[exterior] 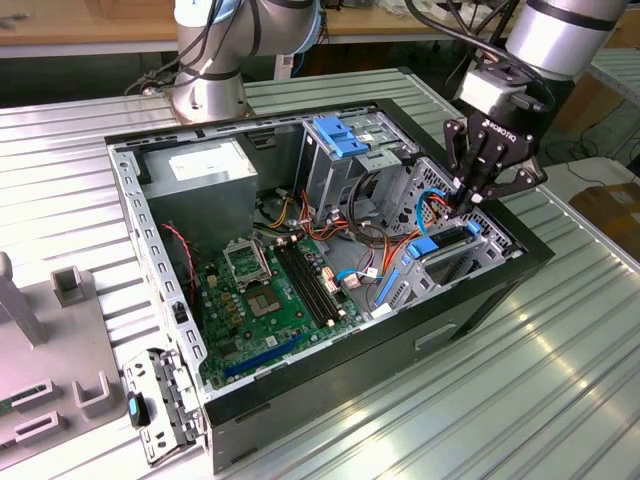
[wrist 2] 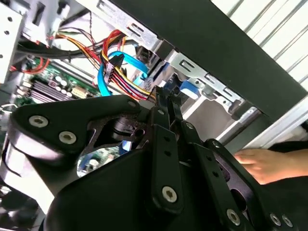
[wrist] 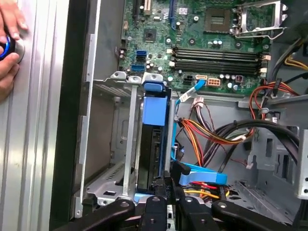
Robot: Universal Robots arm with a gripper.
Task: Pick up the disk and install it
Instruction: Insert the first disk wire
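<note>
End effector: black, multi-link (exterior: 470,200), reaching down into the open case (exterior: 300,370) at the exterior view's right, over the drive cage beside the case wall. In both wrist views its fingers (wrist: 166,190) come together at the near end of the disk; they look nearly closed there, but whether they actually clamp it I cannot tell (the tips are hidden behind cables and the rail).
Disk: dark drive with blue rails (wrist: 154,139) (exterior: 440,243), standing on edge inside the grey metal cage (wrist: 130,139), between the cage upright and the cable bundle. A blue tab of it shows under the end effector in the exterior view.
Cables: a red, yellow and orange bundle (wrist: 216,132) and a flat blue data lead (wrist: 199,173) lie just beside the disk.
Motherboard: green (exterior: 270,300), on the case floor, with empty memory slots (wrist: 216,55).
Latch plate: light blue (exterior: 338,135), on the upper bay.
Hand: a person's (wrist: 9,43), resting on the ribbed surface (exterior: 560,330) outside the case, on a round blue-lit knob (first wrist view).
</note>
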